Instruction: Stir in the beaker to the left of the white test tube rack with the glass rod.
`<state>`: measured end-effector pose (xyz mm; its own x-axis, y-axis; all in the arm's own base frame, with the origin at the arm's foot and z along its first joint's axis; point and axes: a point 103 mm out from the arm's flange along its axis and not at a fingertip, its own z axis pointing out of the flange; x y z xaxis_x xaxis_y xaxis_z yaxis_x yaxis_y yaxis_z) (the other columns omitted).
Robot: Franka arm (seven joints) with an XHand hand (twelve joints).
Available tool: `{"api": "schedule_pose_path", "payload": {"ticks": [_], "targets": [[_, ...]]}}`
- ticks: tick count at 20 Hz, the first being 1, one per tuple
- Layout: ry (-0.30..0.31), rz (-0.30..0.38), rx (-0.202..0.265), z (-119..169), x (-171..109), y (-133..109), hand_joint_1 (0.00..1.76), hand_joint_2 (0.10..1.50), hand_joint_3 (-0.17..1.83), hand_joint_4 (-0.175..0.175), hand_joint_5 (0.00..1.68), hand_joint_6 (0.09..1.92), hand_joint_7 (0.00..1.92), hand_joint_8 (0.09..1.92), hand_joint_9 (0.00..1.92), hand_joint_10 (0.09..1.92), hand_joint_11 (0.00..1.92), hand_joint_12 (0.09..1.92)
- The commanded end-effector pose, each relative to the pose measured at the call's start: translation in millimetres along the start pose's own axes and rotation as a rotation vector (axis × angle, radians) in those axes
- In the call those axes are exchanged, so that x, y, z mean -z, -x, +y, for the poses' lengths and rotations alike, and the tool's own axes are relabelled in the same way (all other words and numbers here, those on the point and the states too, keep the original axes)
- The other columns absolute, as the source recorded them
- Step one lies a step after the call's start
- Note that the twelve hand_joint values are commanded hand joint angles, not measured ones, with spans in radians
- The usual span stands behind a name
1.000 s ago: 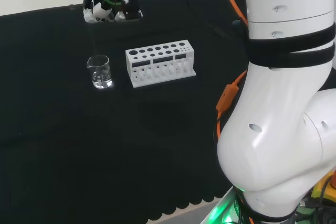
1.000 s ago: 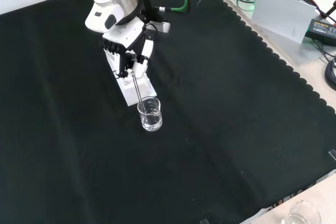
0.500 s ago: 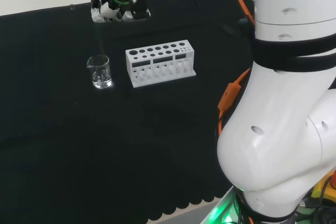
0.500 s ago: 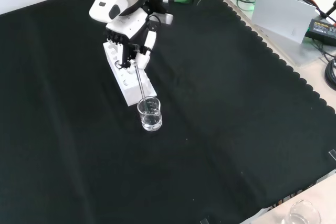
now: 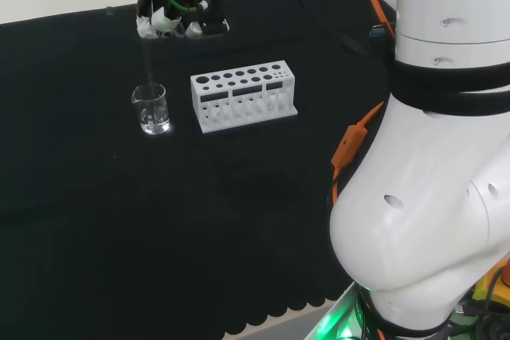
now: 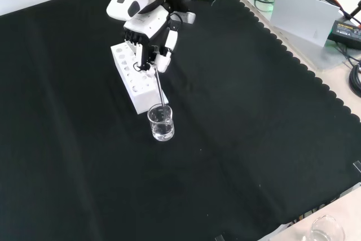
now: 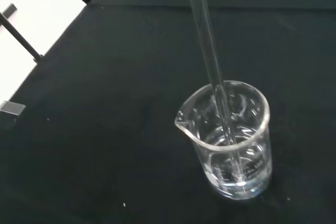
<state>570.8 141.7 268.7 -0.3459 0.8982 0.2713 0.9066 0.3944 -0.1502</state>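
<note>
Black cloth [image 6: 237, 139] covers the bench; a clear glass vessel [image 6: 324, 232] stands off its edge.

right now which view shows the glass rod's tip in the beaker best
The wrist view: the glass rod runs down into the beaker, its tip near the bottom. In the front view the rod is a thin line below the hand; in the head view it is barely visible.

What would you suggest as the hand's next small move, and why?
Probably a small circling sweep of the glass rod. The hand grips its top, and its lower end already sits in the liquid inside the beaker, which stands upright beside the white test tube rack.
</note>
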Motion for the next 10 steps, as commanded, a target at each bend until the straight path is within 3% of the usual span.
{"api": "schedule_pose_path", "payload": {"ticks": [1,10], "targets": [[0.037,0.022,0.022,1.0,1.2,-10.6,1.18,1.14,-0.17,-0.175,1.10,0.87,1.60,0.77,1.75,0.68,1.67,0.93],[0.045,0.019,0.017,-3.5,10.9,-12.6,1.18,1.14,-0.17,-0.175,1.10,0.87,1.60,0.77,1.75,0.68,1.67,0.93]]}}
